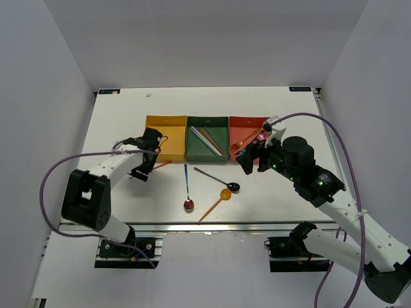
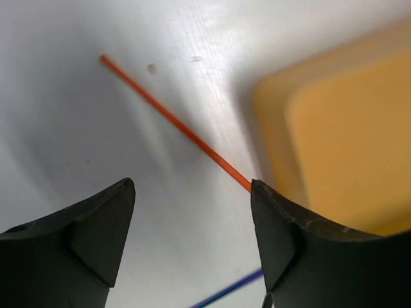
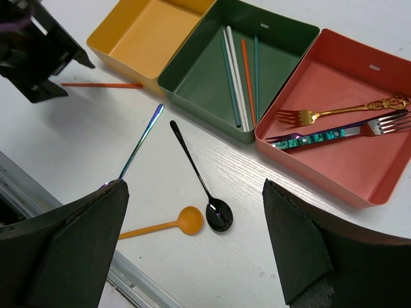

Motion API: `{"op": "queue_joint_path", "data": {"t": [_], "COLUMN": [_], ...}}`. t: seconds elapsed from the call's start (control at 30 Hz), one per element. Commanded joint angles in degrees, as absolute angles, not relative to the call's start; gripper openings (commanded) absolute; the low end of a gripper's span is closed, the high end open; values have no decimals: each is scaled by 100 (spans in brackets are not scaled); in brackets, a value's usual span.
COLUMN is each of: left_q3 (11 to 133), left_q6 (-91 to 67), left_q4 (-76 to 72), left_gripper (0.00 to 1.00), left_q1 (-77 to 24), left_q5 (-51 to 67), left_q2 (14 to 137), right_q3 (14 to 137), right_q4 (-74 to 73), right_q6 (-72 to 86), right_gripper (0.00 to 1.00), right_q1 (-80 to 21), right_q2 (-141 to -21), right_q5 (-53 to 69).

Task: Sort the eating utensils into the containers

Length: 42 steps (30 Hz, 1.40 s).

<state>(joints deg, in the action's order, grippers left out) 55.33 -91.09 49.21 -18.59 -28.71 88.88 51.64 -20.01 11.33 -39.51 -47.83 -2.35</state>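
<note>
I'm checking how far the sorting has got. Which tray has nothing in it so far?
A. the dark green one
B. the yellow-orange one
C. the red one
B: in the right wrist view the yellow-orange tray shows only its bare floor, while the dark green tray holds chopsticks and the red tray holds three forks.

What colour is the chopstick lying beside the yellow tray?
The chopstick is orange; the left wrist view shows it best.
</note>
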Motion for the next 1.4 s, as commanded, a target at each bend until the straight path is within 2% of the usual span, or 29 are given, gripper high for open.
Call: {"op": "queue_joint_path", "data": {"t": [0.0, 0.03, 0.07, 0.1, 0.13, 0.23, 0.33, 0.5, 0.63, 0.77, 1.07, 1.37], "left_q3": [5651, 5651, 5625, 5625, 5634, 5914, 6021, 5468, 5142, 4870, 5132, 5097], "left_q6": [-6553, -5191, -4550, -3909, -2850, -1535, -821, 446, 1141, 1931, 2312, 2391], "left_q4": [4203, 3610, 3386, 3079, 3094, 3583, 3683, 2675, 2303, 2023, 2170, 2057], "left_gripper": [83, 86, 87, 89, 98, 98, 98, 98, 98, 98, 94, 91], "left_q1": [-1846, -1846, -1846, -1846, -1846, -1854, -1889, -2153, -2329, -2347, -2347, -2338], "left_q5": [-2981, -2797, -2569, -1853, -1359, -443, -28, 325, -60, -763, -361, -9], "left_q2": [8027, 7911, 7832, 7805, 7874, 8443, 8762, 8061, 7516, 7637, 8674, 9105], "right_q3": [5203, 5212, 5212, 5221, 5229, 5229, 5229, 5195, 5159, 5133, 5107, 5098], "right_q4": [-1775, -1775, -1775, -1775, -1775, -1732, -1740, -1819, -1776, -1688, -1652, -1617], "right_q6": [1020, 1028, 1028, 1020, 1020, 1020, 1002, 905, 879, 870, 844, 844], "right_gripper": [89, 89, 89, 89, 89, 89, 89, 89, 89, 89, 89, 89], "right_q1": [-3973, -3973, -3973, -3973, -3973, -3973, -3973, -3973, -3973, -3973, -3973, -3973], "right_q2": [-4658, -4650, -4632, -4641, -4641, -4632, -4623, -4483, -4412, -4438, -4474, -4491], "right_q5": [-158, -141, -132, -106, -97, -62, -53, 114, 211, 263, 343, 431]}}
